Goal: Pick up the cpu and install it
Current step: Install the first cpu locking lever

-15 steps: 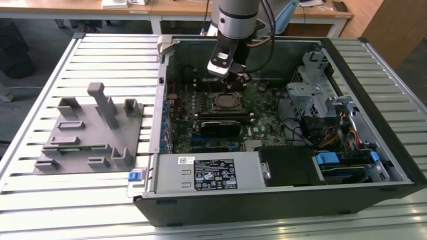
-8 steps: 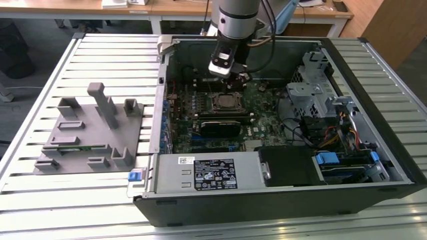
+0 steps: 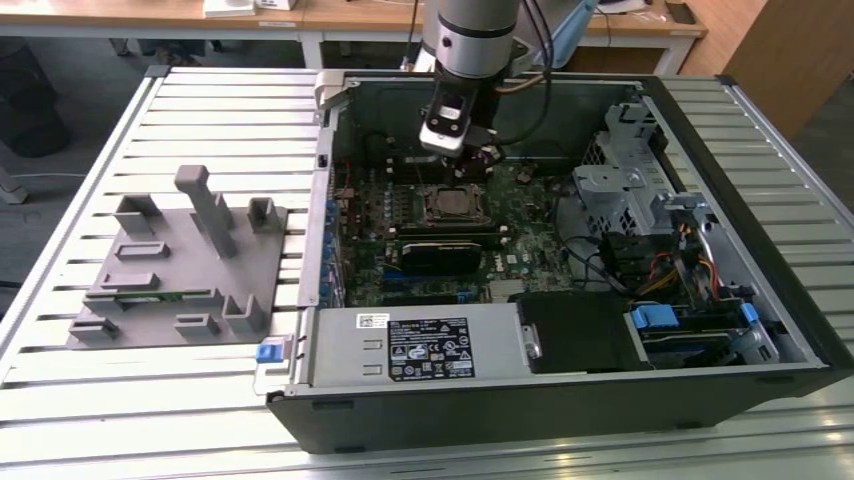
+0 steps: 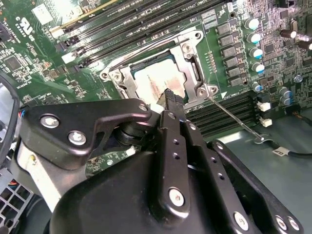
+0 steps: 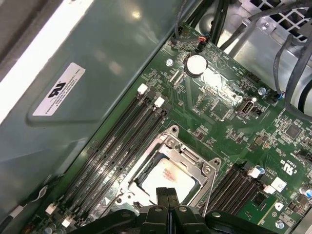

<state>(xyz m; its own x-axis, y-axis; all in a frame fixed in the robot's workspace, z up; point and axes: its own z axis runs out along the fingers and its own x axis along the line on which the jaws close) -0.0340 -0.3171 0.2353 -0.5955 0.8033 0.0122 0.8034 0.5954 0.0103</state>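
My claw [image 5: 167, 195], fingers pressed together, hangs just above the cpu [image 5: 168, 176] seated in its socket [image 5: 171, 146].

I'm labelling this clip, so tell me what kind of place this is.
Probably a robotics lab or test bench: an opened computer case lies on a slatted metal table, a grey fixture plate beside it, wooden desks behind. The arm's tool hangs over the chip.

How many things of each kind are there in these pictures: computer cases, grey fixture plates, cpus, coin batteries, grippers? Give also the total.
computer case: 1
grey fixture plate: 1
cpu: 1
coin battery: 1
gripper: 1
Total: 5
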